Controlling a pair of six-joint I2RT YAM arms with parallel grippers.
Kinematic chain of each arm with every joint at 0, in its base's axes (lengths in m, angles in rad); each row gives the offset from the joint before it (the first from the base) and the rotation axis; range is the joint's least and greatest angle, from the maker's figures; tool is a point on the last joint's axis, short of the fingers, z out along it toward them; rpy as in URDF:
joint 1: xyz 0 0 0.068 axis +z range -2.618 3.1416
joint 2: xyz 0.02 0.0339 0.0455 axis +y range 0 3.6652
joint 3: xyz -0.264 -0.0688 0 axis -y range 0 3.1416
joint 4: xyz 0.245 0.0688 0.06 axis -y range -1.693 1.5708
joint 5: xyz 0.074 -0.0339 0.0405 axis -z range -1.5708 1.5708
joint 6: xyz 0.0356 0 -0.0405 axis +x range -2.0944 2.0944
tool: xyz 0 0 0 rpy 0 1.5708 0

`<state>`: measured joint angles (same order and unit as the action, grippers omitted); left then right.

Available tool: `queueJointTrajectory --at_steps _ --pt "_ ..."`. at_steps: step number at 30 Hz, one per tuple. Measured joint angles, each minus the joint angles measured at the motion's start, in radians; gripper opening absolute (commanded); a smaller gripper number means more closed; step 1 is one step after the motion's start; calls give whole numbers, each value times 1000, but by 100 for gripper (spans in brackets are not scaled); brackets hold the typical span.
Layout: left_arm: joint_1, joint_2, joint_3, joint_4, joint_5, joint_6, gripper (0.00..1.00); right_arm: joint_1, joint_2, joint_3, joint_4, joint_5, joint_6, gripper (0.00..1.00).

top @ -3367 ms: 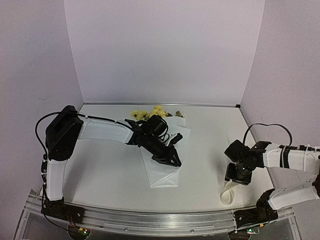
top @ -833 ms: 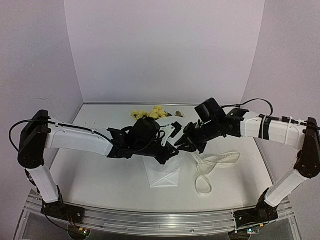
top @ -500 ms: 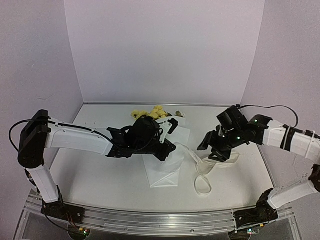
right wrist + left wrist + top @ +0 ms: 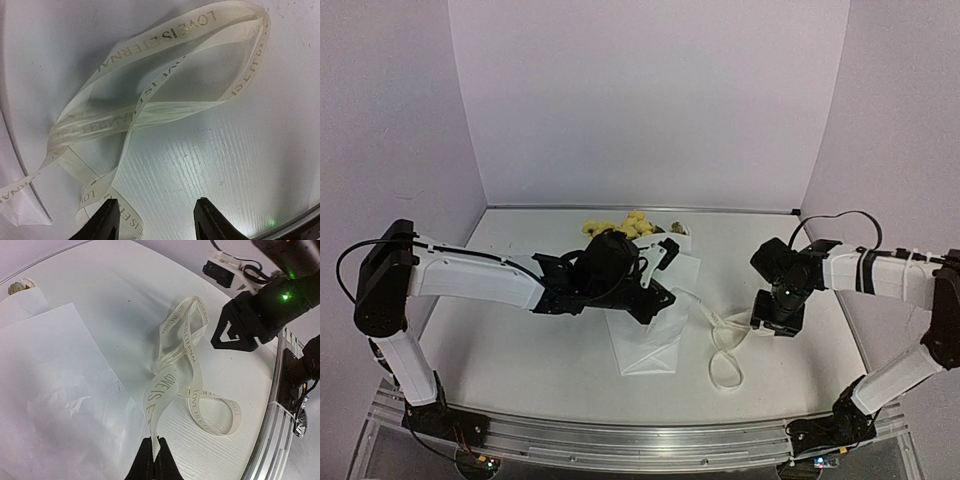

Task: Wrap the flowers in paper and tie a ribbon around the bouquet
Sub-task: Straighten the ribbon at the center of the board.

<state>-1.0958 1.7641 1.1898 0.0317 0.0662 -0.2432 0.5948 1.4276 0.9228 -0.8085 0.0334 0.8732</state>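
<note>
The flowers (image 4: pixel 620 226), pale yellow, stick out at the far end of the folded white paper (image 4: pixel 645 340) in the middle of the table. In the left wrist view the paper (image 4: pixel 60 390) fills the left side. My left gripper (image 4: pixel 663 297) sits over the paper's right edge and is shut on one end of the cream ribbon (image 4: pixel 185 340), pinched between the tips of that gripper (image 4: pixel 154 460). The ribbon (image 4: pixel 725 345) trails right in loose loops on the table. My right gripper (image 4: pixel 773 323) hovers open at the loops' right end. Its fingers (image 4: pixel 107 222) hold nothing, and the ribbon (image 4: pixel 165 107) lies ahead of them.
A small beige flower head lies by the paper's far corner, next to the flowers. The metal rail (image 4: pixel 640 440) runs along the table's near edge. Lilac walls close the table on three sides.
The right gripper has let go of the ribbon, opened and pulled back to the right, away from the paper. The left gripper has shut on the ribbon's end and stayed put.
</note>
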Motion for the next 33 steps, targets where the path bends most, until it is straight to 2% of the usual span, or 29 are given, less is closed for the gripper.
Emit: queueJointTrajectory --at_steps 7,10,13,17,18,24,29,33 --pt "0 0 13 -21 20 1 0 -12 153 7 95 -1 24 51" --pt "0 0 20 -32 21 1 0 -14 192 10 133 1 36 48" --pt "0 0 20 -47 21 1 0 -17 237 12 173 3 45 33" --pt "0 -4 20 -55 18 0 0 -27 284 14 205 4 57 4" --pt "0 -9 20 -59 14 -1 0 -31 285 14 209 3 64 0" --pt "0 -94 20 -73 -42 -1 0 -103 245 14 192 -4 50 0" --pt "16 -240 14 -94 -128 -2 0 -199 62 60 49 9 -26 0" --pt "101 -381 -7 -110 -201 -29 0 -279 -60 156 -61 26 -102 0"
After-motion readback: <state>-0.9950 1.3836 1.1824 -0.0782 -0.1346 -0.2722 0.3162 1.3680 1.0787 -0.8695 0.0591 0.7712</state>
